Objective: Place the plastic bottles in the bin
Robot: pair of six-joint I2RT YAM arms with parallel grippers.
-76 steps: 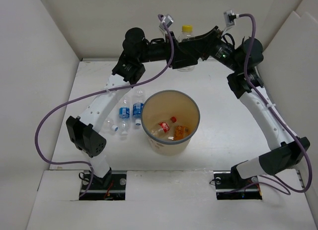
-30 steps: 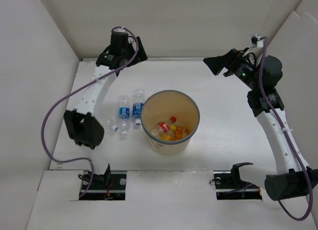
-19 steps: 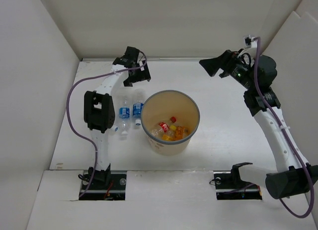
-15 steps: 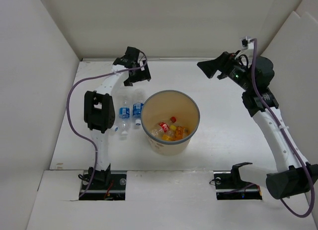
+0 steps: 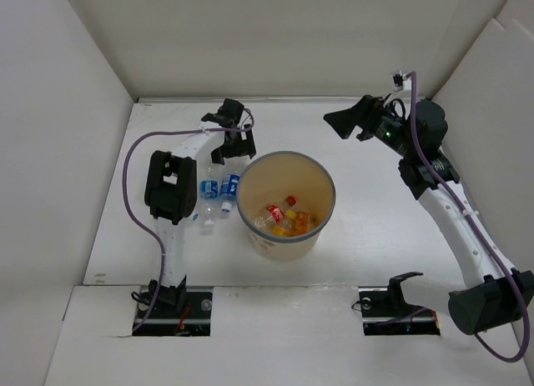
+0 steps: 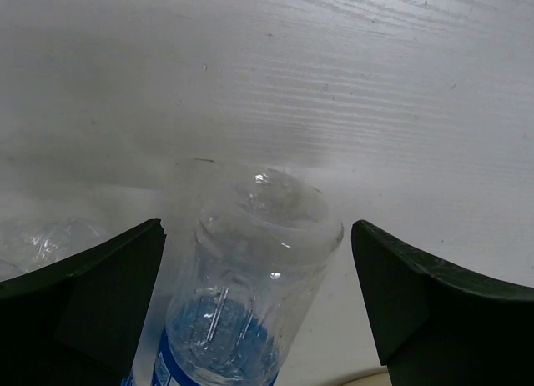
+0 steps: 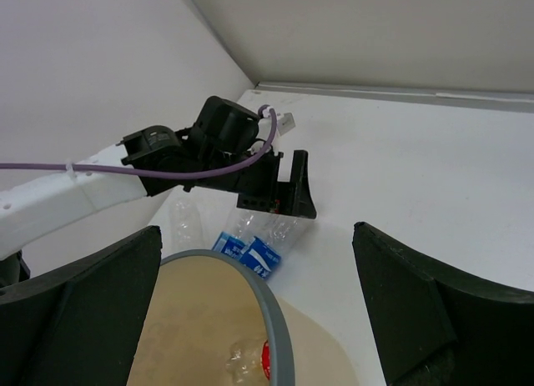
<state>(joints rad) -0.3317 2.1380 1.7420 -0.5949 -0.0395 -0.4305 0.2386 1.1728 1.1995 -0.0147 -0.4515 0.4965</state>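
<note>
The tan bin (image 5: 334, 196) with a grey-blue rim stands mid-table and holds a red-labelled bottle (image 5: 274, 213) and orange ones (image 5: 302, 222). Two blue-labelled plastic bottles (image 5: 231, 184) (image 5: 209, 188) lie just left of it. My left gripper (image 5: 232, 151) is open and low over the base end of the nearer one. In the left wrist view that bottle (image 6: 254, 278) lies between the fingers (image 6: 92, 311), with a gap on each side. My right gripper (image 5: 338, 123) hangs open and holds nothing, high behind the bin and facing it.
A crumpled clear bottle (image 6: 42, 236) lies beside the blue-labelled pair, partly hidden by my left arm (image 5: 171, 186). White walls (image 5: 83, 111) close the table on the left, back and right. The bin rim (image 7: 269, 309) sits close to the bottles.
The yellow-capped bottle held at the back has landed in the bin. My left arm swung from the back middle down onto the bottles left of the bin. The right gripper moved slightly right.
</note>
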